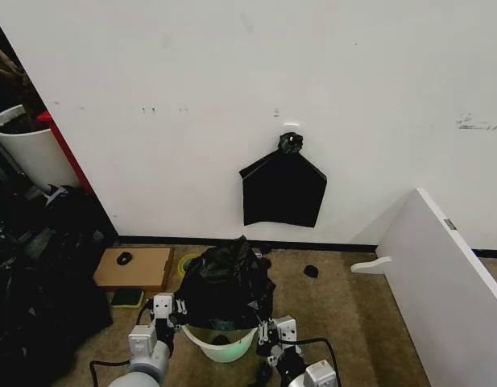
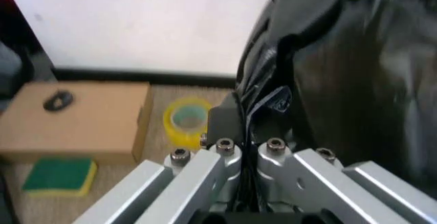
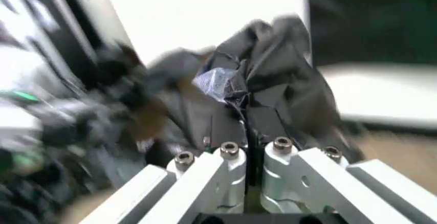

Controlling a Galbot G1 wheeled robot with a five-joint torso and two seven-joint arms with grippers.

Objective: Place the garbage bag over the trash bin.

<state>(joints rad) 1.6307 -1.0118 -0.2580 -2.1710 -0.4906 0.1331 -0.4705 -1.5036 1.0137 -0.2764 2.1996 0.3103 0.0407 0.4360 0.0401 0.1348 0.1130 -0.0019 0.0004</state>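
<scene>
- One garbage bag [image 1: 225,282], black, glossy and wrinkled, is seen bunched up above and over the far part of one trash bin [image 1: 220,345], whose white near rim is left uncovered in the head view.
- The trash bin is stood on the brown carpet, close in front of the robot, between its two arms.
- Two grippers are counted. The left gripper [image 1: 169,316] is held at the bag's left lower edge, beside the bin's rim; in the left wrist view its fingers [image 2: 225,124] are pressed together with a fold of the bag pinched between them.
- The right gripper [image 1: 268,329] is held at the bag's right lower edge; in the right wrist view its fingers [image 3: 266,127] are likewise clamped on a gather of the black plastic.
- One flat black bag [image 1: 283,188] with a knotted top is hung on the white wall.
- One cardboard box [image 1: 134,268], one roll of yellow tape [image 2: 186,118] and one green sponge [image 2: 60,175] are laid on the floor to the bin's left.
</scene>
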